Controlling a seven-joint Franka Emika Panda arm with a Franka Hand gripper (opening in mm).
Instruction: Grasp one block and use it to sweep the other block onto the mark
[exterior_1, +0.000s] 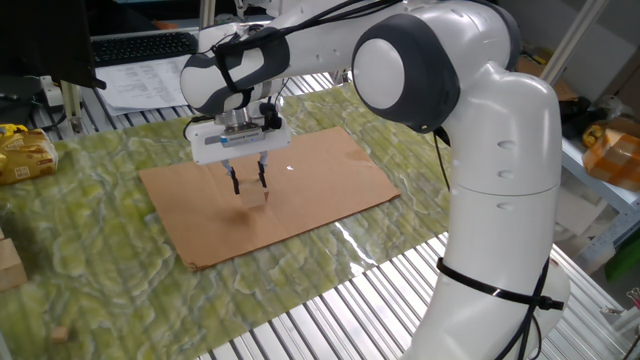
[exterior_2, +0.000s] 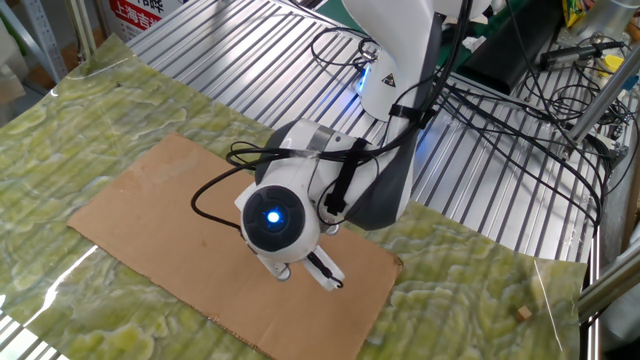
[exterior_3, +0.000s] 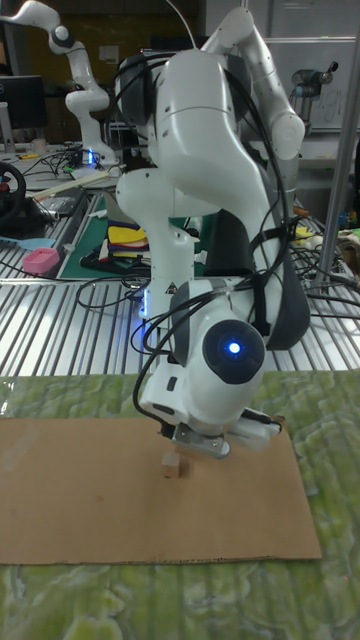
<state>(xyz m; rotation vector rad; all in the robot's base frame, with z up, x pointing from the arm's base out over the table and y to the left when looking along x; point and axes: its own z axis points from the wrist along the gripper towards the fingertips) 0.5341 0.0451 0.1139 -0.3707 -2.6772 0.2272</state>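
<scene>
My gripper (exterior_1: 248, 184) points down at a tilt over the brown cardboard (exterior_1: 330, 170), fingers just above the sheet. In the tall view a light tan wooden cube, the larger block (exterior_3: 172, 462), stands on the cardboard (exterior_3: 60, 520) under the gripper (exterior_3: 190, 447), whose fingers appear shut on it. In the other fixed view the hand (exterior_2: 300, 268) hides this block. A smaller tan cube, the other block (exterior_1: 60, 333), lies far off on the green mat, also seen as the other block (exterior_2: 522, 313). I cannot make out the mark in any view.
The cardboard lies on a green marbled mat (exterior_1: 110, 250) over a slatted metal table (exterior_1: 330, 310). A yellow packet (exterior_1: 22, 152) and a brown box (exterior_1: 6, 264) sit at the left edge. Cables (exterior_2: 500, 110) trail behind the robot base.
</scene>
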